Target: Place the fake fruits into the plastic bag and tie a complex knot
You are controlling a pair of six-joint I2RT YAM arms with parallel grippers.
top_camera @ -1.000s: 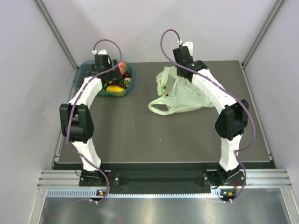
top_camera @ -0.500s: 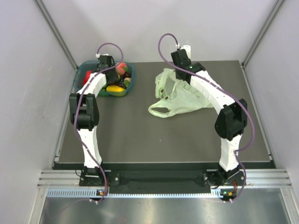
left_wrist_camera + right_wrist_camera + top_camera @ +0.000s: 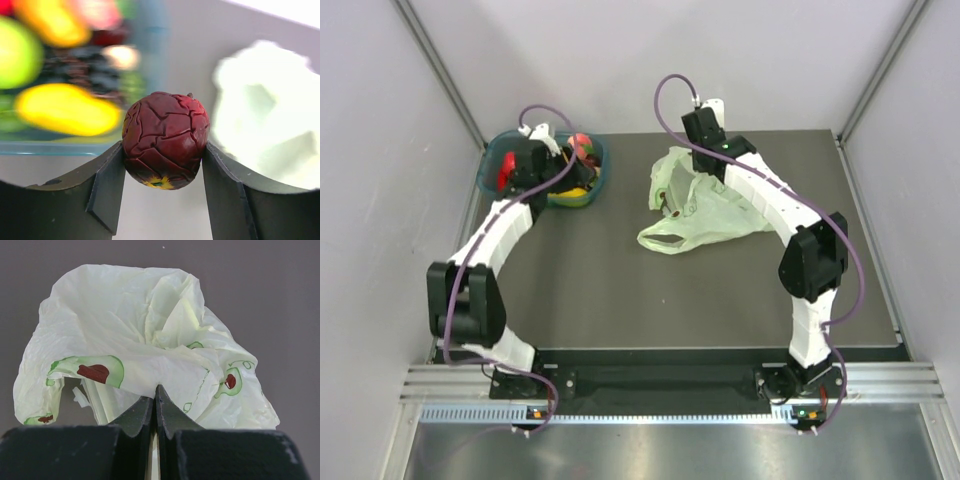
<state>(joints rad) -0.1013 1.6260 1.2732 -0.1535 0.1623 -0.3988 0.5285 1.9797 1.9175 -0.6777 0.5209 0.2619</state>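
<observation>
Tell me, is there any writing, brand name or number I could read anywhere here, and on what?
None: no words, numbers or brand names can be read in any view.
plastic bag: only printed green-and-brown pictures like halved avocados, no letters.
dark red fruit: cracked glossy skin, no label.
robot arms: any markings are too small to tell.

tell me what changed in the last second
The left arm's elbow swung back toward the near-left edge and the left gripper shifted right at the tub, where it holds a dark red apple. The right gripper crept slightly left, staying shut on the plastic bag. Tub and bag kept their places.
</observation>
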